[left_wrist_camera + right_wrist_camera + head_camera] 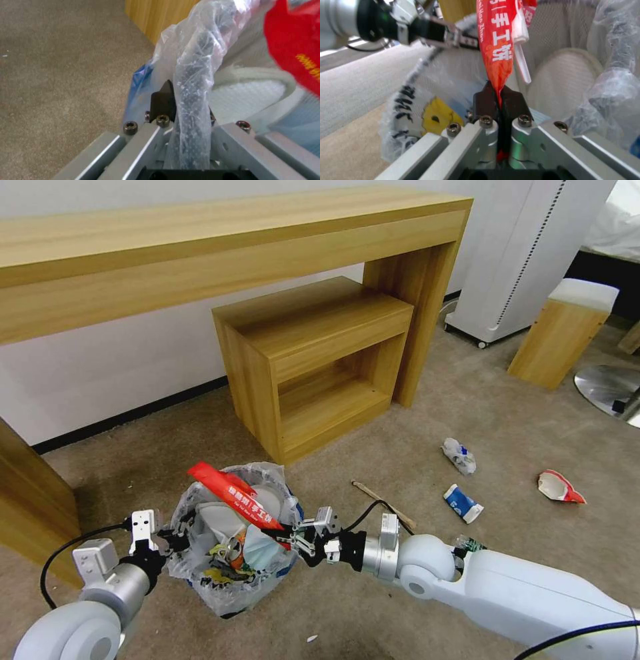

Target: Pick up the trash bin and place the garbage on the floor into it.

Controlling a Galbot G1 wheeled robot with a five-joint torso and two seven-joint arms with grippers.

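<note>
**Both grippers at the bin, red wrapper pinched**

Hidden: the small round blue trash bin (230, 553), low centre-left of the head frame, is almost wholly masked by its crinkly translucent white bag; only dark patches show through. Contents are jumbled and hard to sort: a white slipper (220, 520) and a crushed can (235, 549) can be made out.

Left gripper (175, 540): fingers closed tight on the bag-covered bin rim; in the left wrist frame one black finger (163, 102) presses the plastic-wrapped edge.

Right gripper (298, 537): black fingertips (486, 100) pinched together on the end of a long red printed wrapper (237, 502), which lies slanting across the bin mouth.

On the beige short-pile carpet (520, 447), centre-right: wooden stick (382, 501), three crumpled pieces of litter (462, 503) well apart.
</note>
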